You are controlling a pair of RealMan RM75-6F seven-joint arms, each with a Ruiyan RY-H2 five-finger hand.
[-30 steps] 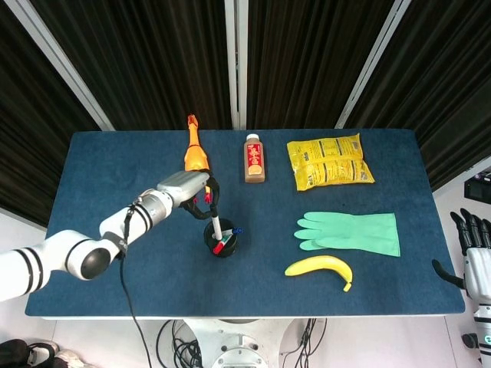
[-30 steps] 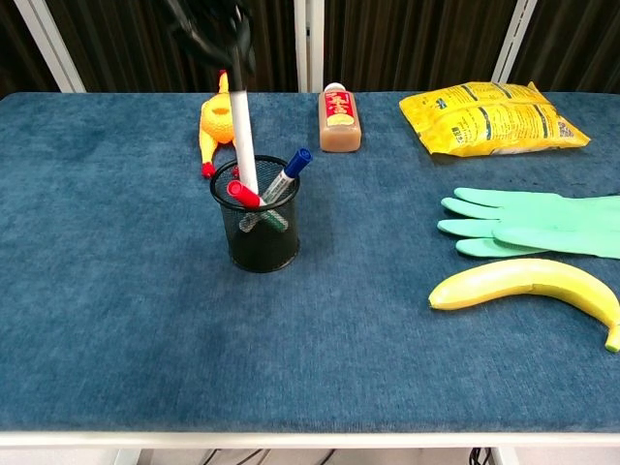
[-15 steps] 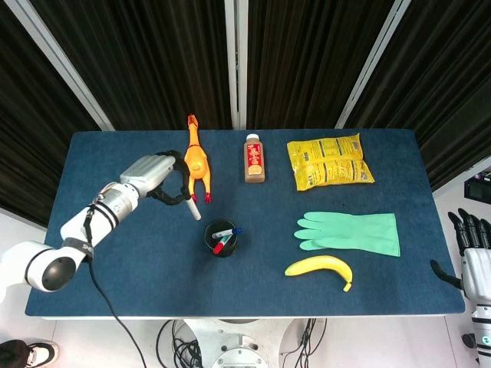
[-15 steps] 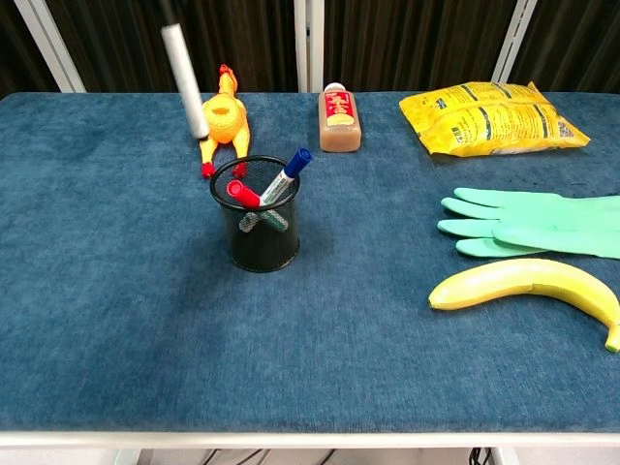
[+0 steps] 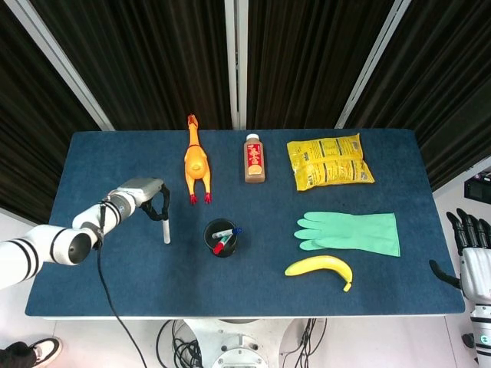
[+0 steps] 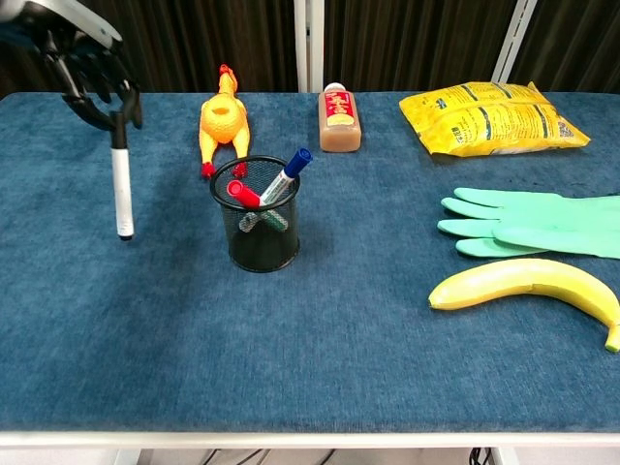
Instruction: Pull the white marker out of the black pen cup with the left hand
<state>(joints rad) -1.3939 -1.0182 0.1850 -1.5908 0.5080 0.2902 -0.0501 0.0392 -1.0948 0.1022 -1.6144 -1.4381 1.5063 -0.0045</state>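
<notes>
Bright, even overhead light, soft faint shadows, both views sharp throughout.

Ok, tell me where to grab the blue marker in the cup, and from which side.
Pinch the blue marker near its capped top, coming from above. It leans up and right out of the black pen cup, with only that end clear of the rim; the red marker lies close on its left.

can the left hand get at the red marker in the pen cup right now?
Probably not as is. The left hand is already holding the white marker upright, off to the side of the black pen cup. The red marker itself sticks out of the cup unobstructed, so it looks reachable once the hand is freed.
</notes>
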